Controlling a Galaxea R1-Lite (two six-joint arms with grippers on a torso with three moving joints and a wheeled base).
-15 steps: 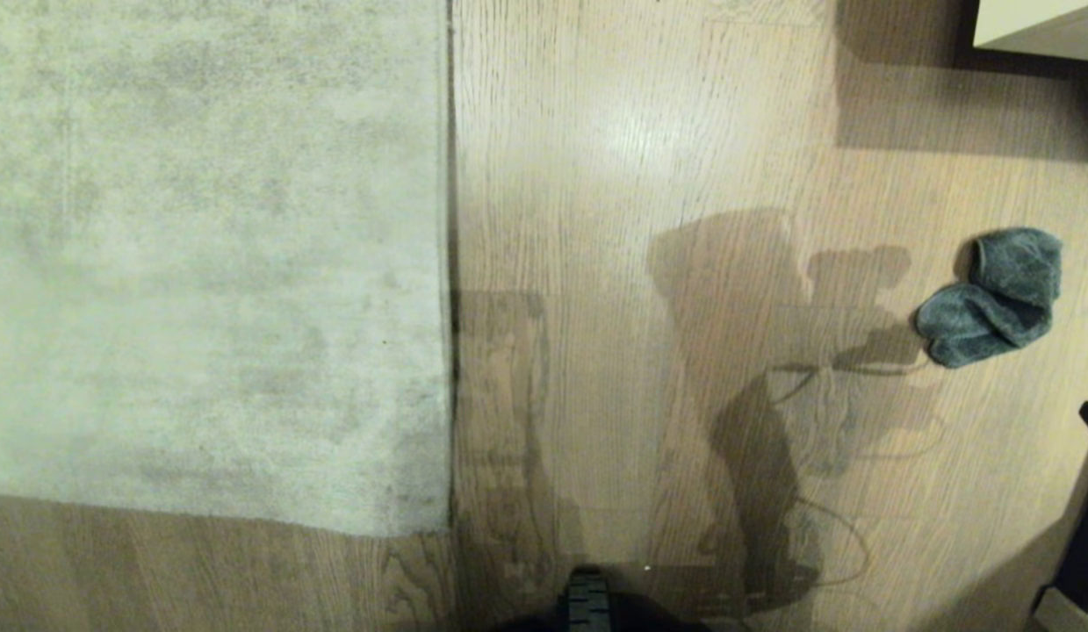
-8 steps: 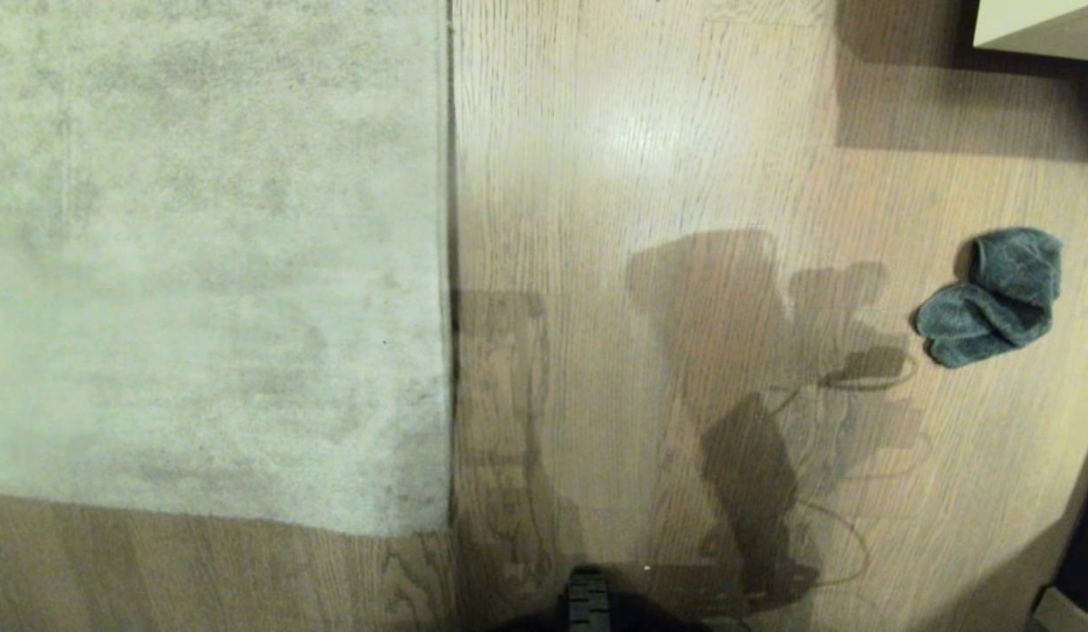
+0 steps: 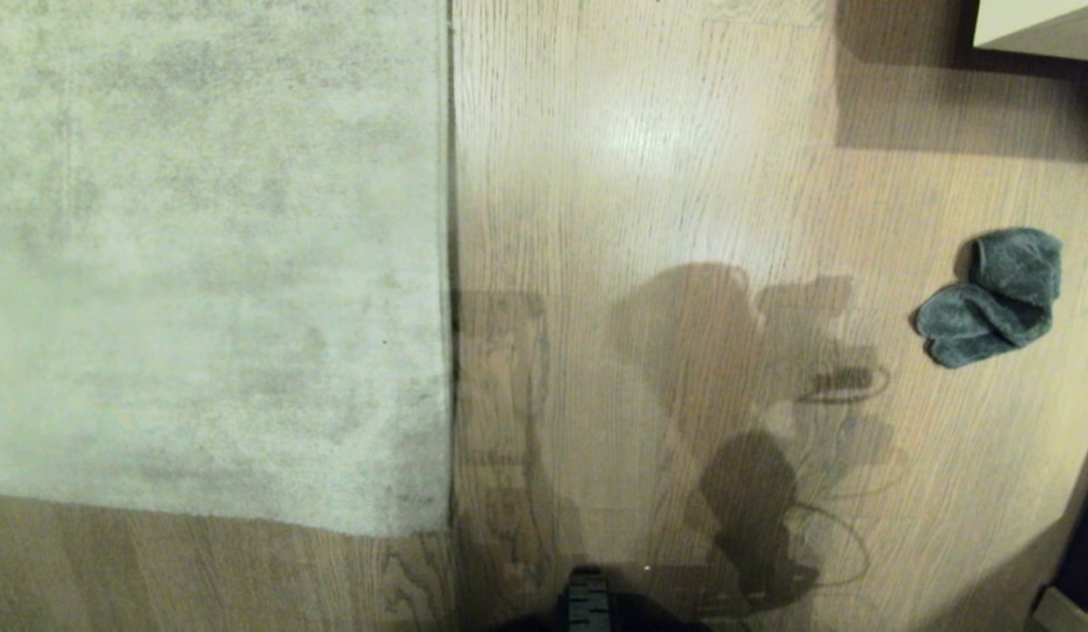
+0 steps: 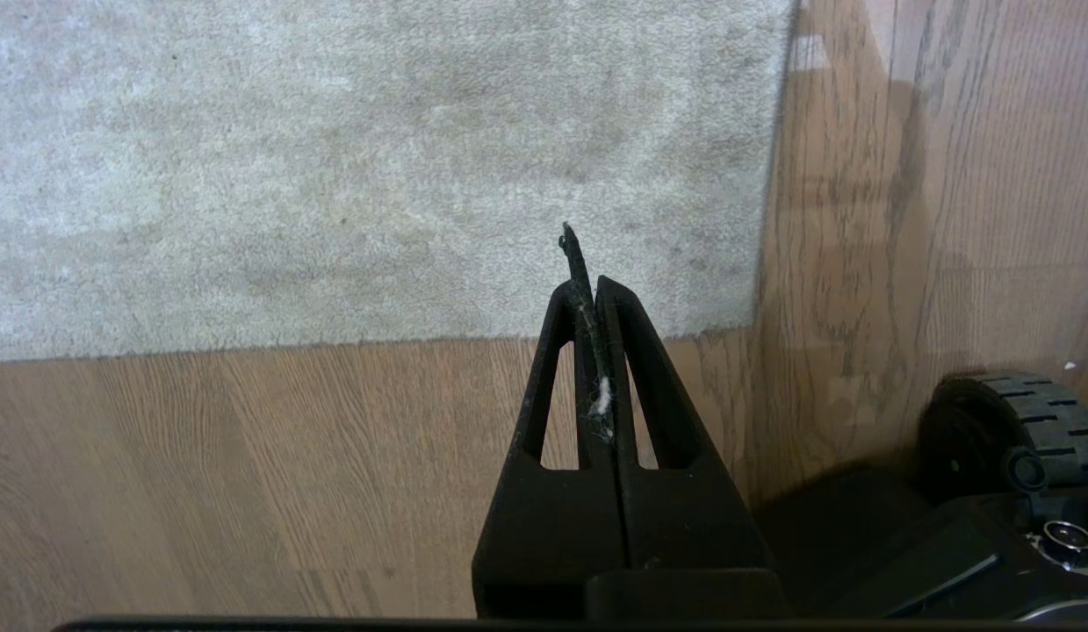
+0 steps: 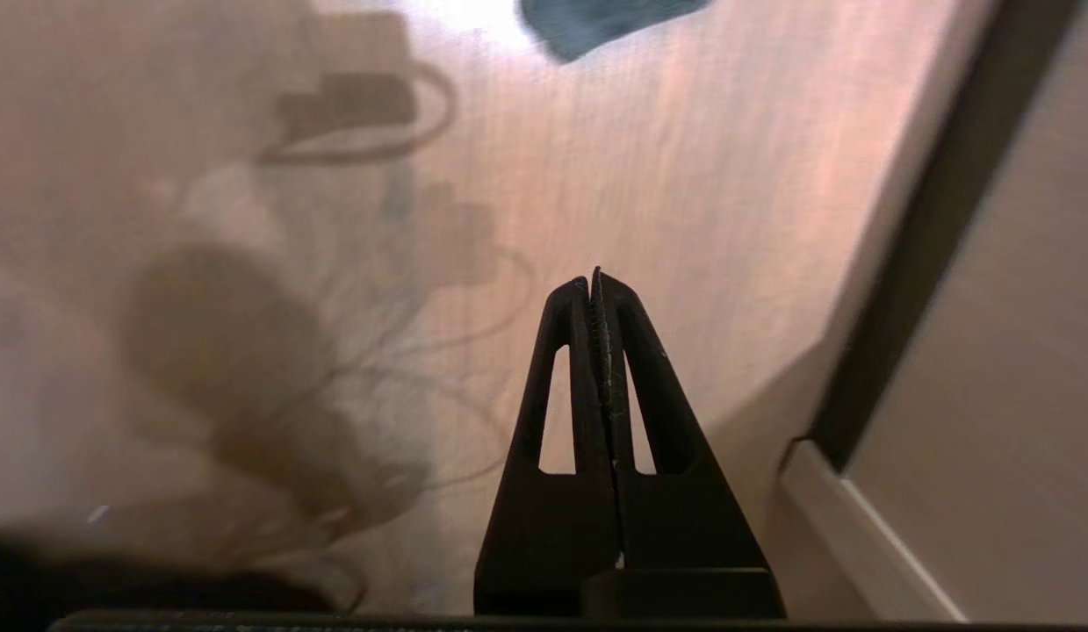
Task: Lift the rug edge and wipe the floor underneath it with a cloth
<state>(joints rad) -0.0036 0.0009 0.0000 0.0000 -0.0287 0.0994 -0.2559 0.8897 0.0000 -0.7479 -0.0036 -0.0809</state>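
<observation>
Head view. 1 rug [image 3: 210, 263], pale grey-beige with mottled darker patches, is laid flat on the floor [image 3: 649, 158] of light brown wood-grain planks. Its rug edge [image 3: 448, 263] is seen as a straight border ending in a square corner at the near end; no part of it is raised. 1 cloth [image 3: 991, 298], dark grey-blue and bunched, is found on bare planks well apart from the rug. Neither gripper is seen here; only arm shadows are cast on the planks between rug and cloth. 1 pale furniture corner [image 3: 1035, 26] is noted at the far right.

Left wrist view. The left gripper [image 4: 592, 290] is shown with its 2 fingers [image 4: 636, 369] pressed together, nothing but a wisp of lint caught between them. The rug corner is placed just beyond and beside the fingertips, with the rug spreading out ahead of them and bare floor beneath them. 1 black base wheel [image 4: 1009, 421] is recorded off to the side of the hand.

Right wrist view. The right gripper [image 5: 596, 290] is shown with its 2 fingers pressed together, holding nothing, above bare floor. The cloth [image 5: 605, 22] is located well ahead of the fingertips, untouched. 1 pale baseboard [image 5: 860, 544] is recorded beside the hand.
</observation>
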